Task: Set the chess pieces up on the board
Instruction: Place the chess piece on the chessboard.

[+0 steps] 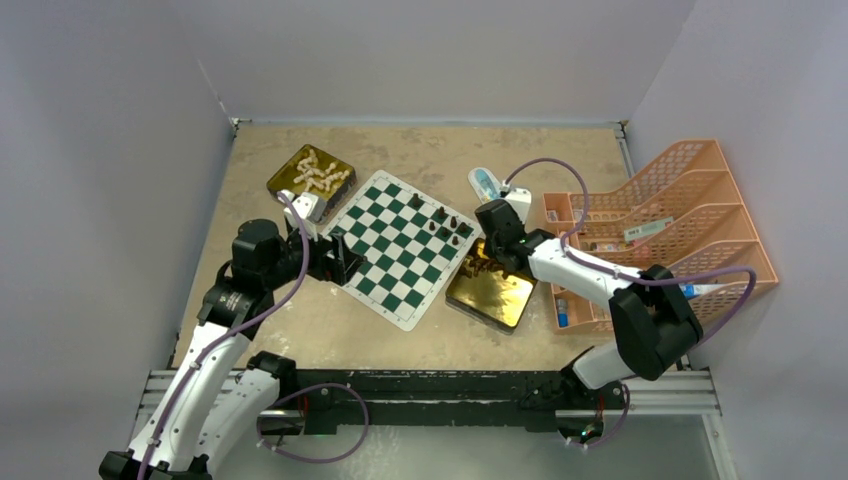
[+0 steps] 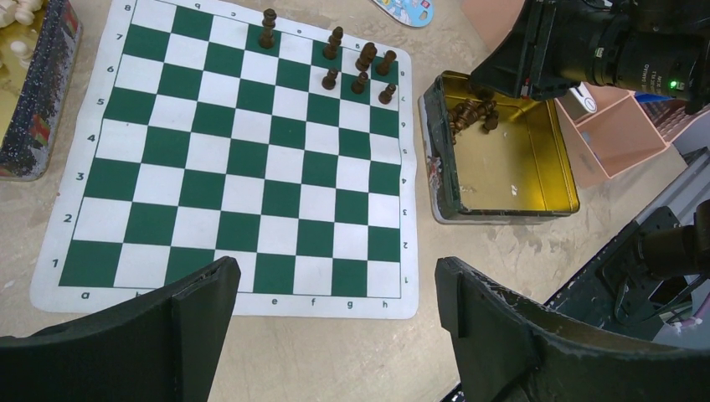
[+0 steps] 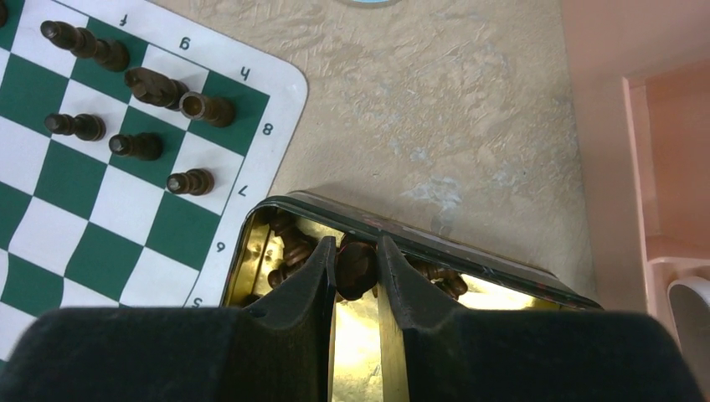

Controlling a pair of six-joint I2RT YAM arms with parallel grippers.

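The green-and-white board [image 1: 400, 245] [image 2: 226, 159] [image 3: 84, 218] lies mid-table. Several dark brown chess pieces [image 1: 445, 225] [image 2: 360, 67] [image 3: 142, 100] stand in its far right corner. More brown pieces [image 2: 473, 113] [image 3: 289, 239] lie heaped in a gold tin [image 1: 495, 300] [image 2: 536, 184] [image 3: 486, 261] right of the board. My right gripper [image 1: 490, 262] [image 3: 356, 247] reaches into that tin and is shut on one dark brown piece [image 3: 356, 270]. My left gripper [image 1: 345, 258] [image 2: 336, 266] hangs open and empty over the board's near left edge. Cream-white pieces [image 1: 318, 172] [image 2: 17, 12] fill a second tin.
The second gold tin [image 1: 290, 185] [image 2: 38, 92] sits at the board's back left. A peach rack of trays [image 1: 680, 220] stands on the right, close to my right arm [image 2: 603, 50]. A blue-and-white object [image 1: 485, 182] lies behind the board. Grey walls close in three sides.
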